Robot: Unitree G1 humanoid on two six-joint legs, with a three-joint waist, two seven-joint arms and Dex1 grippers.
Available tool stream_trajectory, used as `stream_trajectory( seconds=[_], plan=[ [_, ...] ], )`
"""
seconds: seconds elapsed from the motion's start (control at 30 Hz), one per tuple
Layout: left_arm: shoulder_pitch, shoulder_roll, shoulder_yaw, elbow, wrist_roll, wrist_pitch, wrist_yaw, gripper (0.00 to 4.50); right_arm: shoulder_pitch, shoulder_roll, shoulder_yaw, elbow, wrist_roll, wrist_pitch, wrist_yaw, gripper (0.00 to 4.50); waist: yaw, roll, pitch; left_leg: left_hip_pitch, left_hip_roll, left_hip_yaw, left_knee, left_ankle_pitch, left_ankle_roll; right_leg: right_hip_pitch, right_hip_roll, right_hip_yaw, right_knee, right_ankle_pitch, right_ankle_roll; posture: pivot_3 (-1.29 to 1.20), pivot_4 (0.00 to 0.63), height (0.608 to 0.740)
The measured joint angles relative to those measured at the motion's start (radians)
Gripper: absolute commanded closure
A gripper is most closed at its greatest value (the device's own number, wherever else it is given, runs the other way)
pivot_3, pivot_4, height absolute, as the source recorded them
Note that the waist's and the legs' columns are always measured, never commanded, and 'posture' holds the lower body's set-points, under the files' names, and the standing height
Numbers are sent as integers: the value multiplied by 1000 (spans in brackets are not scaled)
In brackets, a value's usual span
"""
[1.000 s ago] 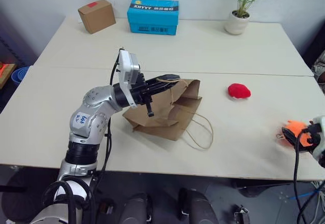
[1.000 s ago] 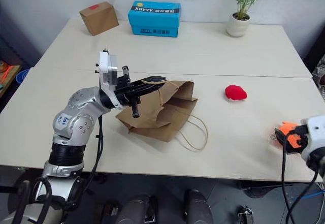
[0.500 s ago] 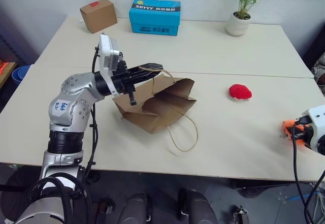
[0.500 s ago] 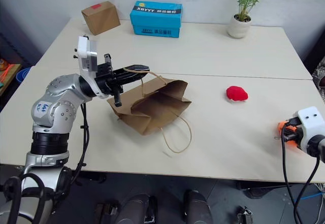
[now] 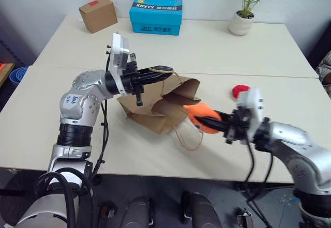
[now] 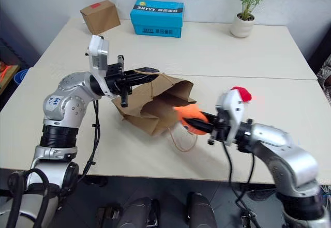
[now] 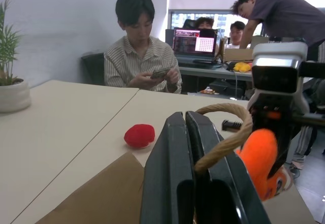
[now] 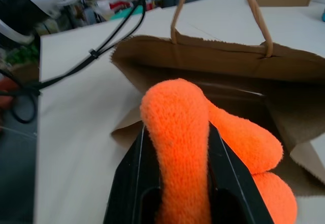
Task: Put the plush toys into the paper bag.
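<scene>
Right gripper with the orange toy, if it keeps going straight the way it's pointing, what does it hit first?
Most likely the open mouth of the brown kraft paper bag: the right gripper, clamped on the bright orange plush toy, points into it, though depth is hard to judge.

left arm (image 5: 83, 109): silver metal shells with rounded joints, black ribbed ring below the elbow, white sticker with blue handwritten marks on the elbow shell
left wrist camera (image 5: 119, 62): flat white box with small screws at its corners, standing on the wrist
left gripper (image 5: 161, 72): two slim black fingers on a black block
left cables (image 5: 105, 135): thin black, looping down the arm
right arm (image 6: 282, 150): silver rounded shells, black joint at the wrist
right wrist camera (image 6: 229, 106): white box
right gripper (image 6: 202, 127): black fingers
right cable (image 6: 230, 171): thin, black, hanging below the forearm
</scene>
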Motion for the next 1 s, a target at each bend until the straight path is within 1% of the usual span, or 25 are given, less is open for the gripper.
stream_trajectory(
  seconds=[0.17,0.27,0.37,0.5,0.57,0.6,0.63,0.7,0.73,0.8,0.93,1.0],
  plan=[
    [-2,-24,-6,-4,-3,2,-14,4500,-131,134,156,242,-199,-93,-56,4206,-4,0,0,-1,0,1,0,0,0,-1,2,-2,1,0,0,0,150,740],
    [-1,-42,-9,-7,-4,4,-16,4500,-200,221,214,359,-273,-137,-77,4206,-12,0,0,-1,1,1,0,0,0,-1,3,-2,1,0,0,0,150,740],
    [-1,-59,-15,-13,-5,9,-20,4500,-255,302,248,462,-330,-184,-100,4206,-20,0,0,-1,1,1,0,0,0,-1,2,-2,1,0,0,0,150,740],
    [-1,-64,-18,-15,-5,10,-25,4500,-297,364,252,544,-360,-207,-101,4206,-22,0,0,-1,1,1,0,0,0,-2,2,-2,1,0,0,0,150,740],
    [-1,-67,-18,-14,-4,6,-24,4500,-301,384,245,579,-360,-206,-100,3482,-22,0,0,-1,1,1,0,0,0,-1,2,-2,1,0,0,0,150,740],
    [-1,-69,-18,-14,-4,3,-23,4500,-301,383,245,584,-360,-205,-96,3293,-21,0,0,-1,1,1,0,0,0,-2,1,-2,1,0,0,0,150,740],
    [-1,-68,-17,-14,-3,0,-22,4500,-299,370,244,579,-360,-205,-81,2916,-21,0,0,-1,1,1,0,0,0,-2,1,-2,1,0,0,0,150,740],
    [0,-66,-14,-14,-2,-3,-20,4500,-264,318,219,517,-336,-204,-30,2193,-17,0,0,-2,0,-1,0,0,1,-1,1,-1,1,0,0,0,150,740],
    [3,-61,-10,-15,-2,-4,-18,4500,-222,274,190,463,-307,-208,10,1845,-14,0,0,-3,0,-3,0,0,1,-1,1,-1,-1,0,0,0,150,740],
    [13,-47,3,-14,-1,-7,-14,4500,-133,200,96,377,-237,-221,77,1144,-15,0,0,-6,0,-4,0,0,1,-2,1,-1,-2,0,0,0,150,740],
    [24,-45,5,-15,1,-12,-12,4500,27,123,-72,257,-88,-245,187,1144,-15,0,0,-6,0,-4,1,0,1,-2,2,-3,-2,0,0,0,150,740],
    [32,-45,3,-17,3,-15,-12,4500,101,92,-144,206,-34,-238,196,1144,-17,0,0,-5,0,-4,1,0,1,-2,2,-3,-1,0,0,0,150,740]
  ],
)
